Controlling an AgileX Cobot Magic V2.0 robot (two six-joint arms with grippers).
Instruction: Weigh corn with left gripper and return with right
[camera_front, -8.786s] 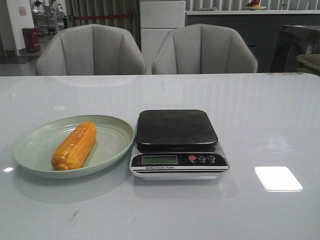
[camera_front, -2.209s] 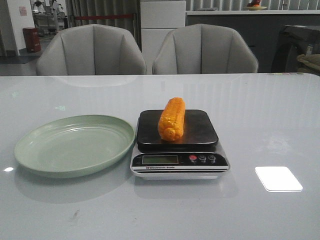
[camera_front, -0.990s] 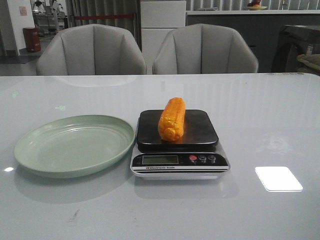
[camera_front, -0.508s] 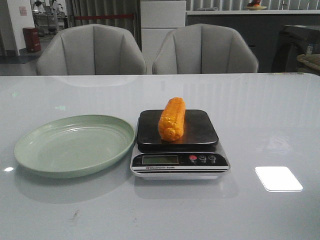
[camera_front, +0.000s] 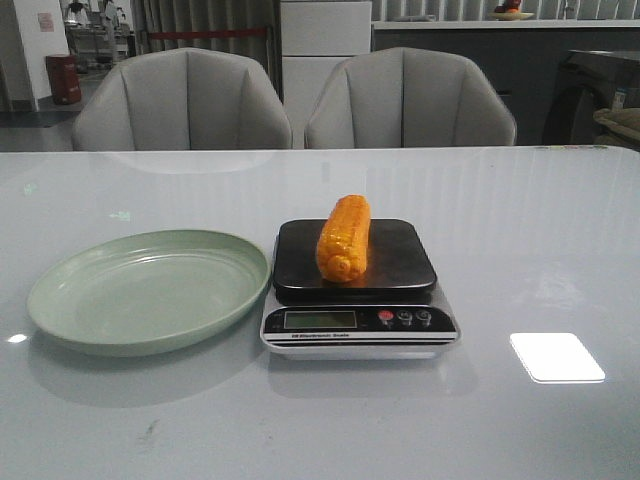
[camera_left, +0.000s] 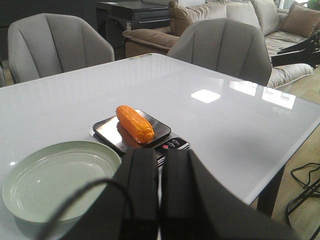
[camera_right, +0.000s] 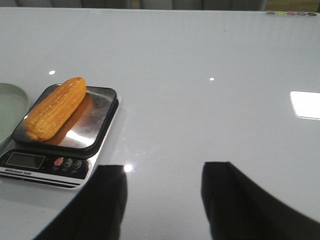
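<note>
Corn (camera_front: 344, 238) is lying lengthwise on the scale (camera_front: 355, 259) platform, one blunt end facing the camera, slightly left of the platform's middle — nothing is touching it. The display below is showing, but its reading is too small to make out. Just left of the scale, the green plate (camera_front: 90, 300) is sitting with nothing in it.

Left hand (camera_left: 159, 192) is hanging back above the counter (camera_front: 520, 230), well apart from the corn — its fingers are pressed together, holding nothing. Right hand (camera_right: 162, 200) is hovering off to the right of the scale, fingers spread wide, nothing between them, not yet over the cob.

Reading of progress: the weighing half is looking done, since the corn is resting on the scale and the left hand is clear of it. What is remaining is the return — the right hand is needing to cross to the scale, close on the cob, and carry it to the plate.
</note>
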